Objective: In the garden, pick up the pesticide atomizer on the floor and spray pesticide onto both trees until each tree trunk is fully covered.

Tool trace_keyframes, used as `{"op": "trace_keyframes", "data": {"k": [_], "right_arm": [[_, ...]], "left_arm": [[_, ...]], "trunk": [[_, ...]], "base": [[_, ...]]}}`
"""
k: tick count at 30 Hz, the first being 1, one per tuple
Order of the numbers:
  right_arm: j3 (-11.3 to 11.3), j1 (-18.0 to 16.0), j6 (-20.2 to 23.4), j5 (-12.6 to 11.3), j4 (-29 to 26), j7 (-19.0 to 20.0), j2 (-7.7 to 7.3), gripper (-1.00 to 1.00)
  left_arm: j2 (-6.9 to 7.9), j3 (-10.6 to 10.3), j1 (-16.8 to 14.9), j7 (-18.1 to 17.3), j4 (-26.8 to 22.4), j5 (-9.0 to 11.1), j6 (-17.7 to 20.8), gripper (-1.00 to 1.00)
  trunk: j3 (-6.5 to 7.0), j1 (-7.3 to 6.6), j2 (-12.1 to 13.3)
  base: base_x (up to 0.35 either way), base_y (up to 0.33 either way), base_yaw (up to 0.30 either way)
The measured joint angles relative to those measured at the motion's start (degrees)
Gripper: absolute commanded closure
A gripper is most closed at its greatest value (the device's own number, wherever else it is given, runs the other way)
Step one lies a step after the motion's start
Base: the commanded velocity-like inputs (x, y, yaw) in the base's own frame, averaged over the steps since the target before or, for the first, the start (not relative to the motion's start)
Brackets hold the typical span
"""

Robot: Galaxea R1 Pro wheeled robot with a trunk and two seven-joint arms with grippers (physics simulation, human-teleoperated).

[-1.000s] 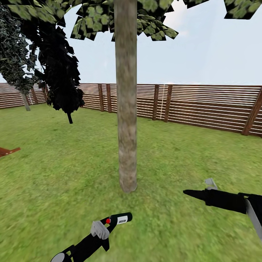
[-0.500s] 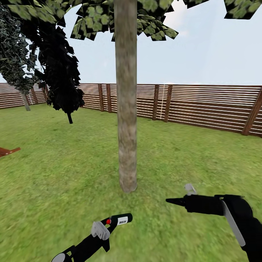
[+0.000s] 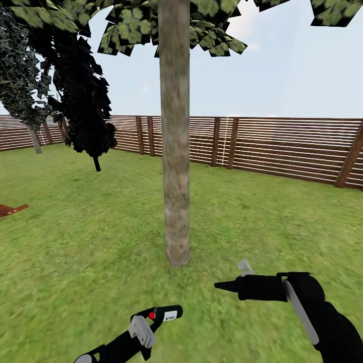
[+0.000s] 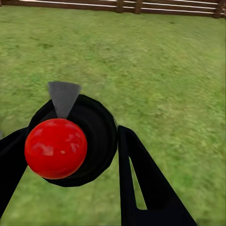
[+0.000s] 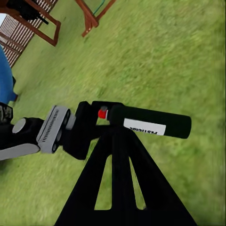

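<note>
The nearest tree's thick grey-brown tree trunk (image 3: 175,151) rises from the lawn straight ahead, its green leaves at the top of the head view. No white specks are visible on it. My left gripper (image 3: 145,326) is low in front of me, shut on the black pesticide atomizer (image 3: 169,314), which has a red button and a white label and points to the right. In the left wrist view the atomizer (image 4: 89,136) sits between the black fingers (image 4: 141,188). My right gripper (image 3: 224,286) is shut and empty, to the right of the atomizer (image 5: 146,123) and pointing left.
A brown slatted fence (image 3: 282,146) bounds the grass. A near-black thin-stemmed tree (image 3: 85,111) and a far pale-trunked tree (image 3: 35,140) stand at the back left. A red-brown wooden frame (image 3: 10,209) lies at the left edge, also seen as wooden frames (image 5: 42,23).
My right gripper has swung left and a little lower, closer to the atomizer. My left gripper with the atomizer has dipped slightly. The camera has not moved.
</note>
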Motion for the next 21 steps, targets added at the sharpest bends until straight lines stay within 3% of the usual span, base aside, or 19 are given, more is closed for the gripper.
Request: {"op": "trace_keyframes", "data": {"k": [4,7,9,14,18,21], "right_arm": [[0.84,-0.04,-0.02,0.02,0.34,-2.96,0.64,1.0],[1.38,-0.04,-0.03,0.05,0.83,-4.18,1.33,1.0],[3.08,-0.04,-0.04,0.11,1.24,-6.32,2.05,1.0],[5.49,-0.04,-0.09,0.14,1.52,-12.18,4.6,1.0],[10.58,-0.04,-0.11,0.21,1.91,-15.32,5.95,1.0],[12.15,-0.02,-0.12,-0.1,2.43,-17.74,6.72,1.0]], "left_arm": [[0.0,-0.41,0.03,-0.17,-0.17,-0.7,-0.16,1.0],[0.01,-2.79,0.05,-0.2,-0.29,-0.94,-0.28,1.0],[0.02,-4.08,0.04,-0.16,-0.29,-1.43,-0.28,1.0],[-0.02,-4.78,0.04,-0.08,-0.21,-4.23,-0.12,1.0],[-0.05,-4.87,0.03,0.0,-0.18,-4.72,-0.08,1.0],[-0.06,-4.88,0.04,0.02,-0.13,-4.81,-0.02,1.0]], "trunk": [[0.0,0.0,0.0],[0.0,0.0,0.0],[0.0,0.0,0.0],[0.0,0.0,0.0],[0.0,0.0,0.0],[0.0,0.0,0.0]], "base": [[0.0,0.0,0.0],[0.0,0.0,0.0],[0.0,0.0,0.0],[0.0,0.0,0.0],[0.0,0.0,0.0],[0.0,0.0,0.0]]}}
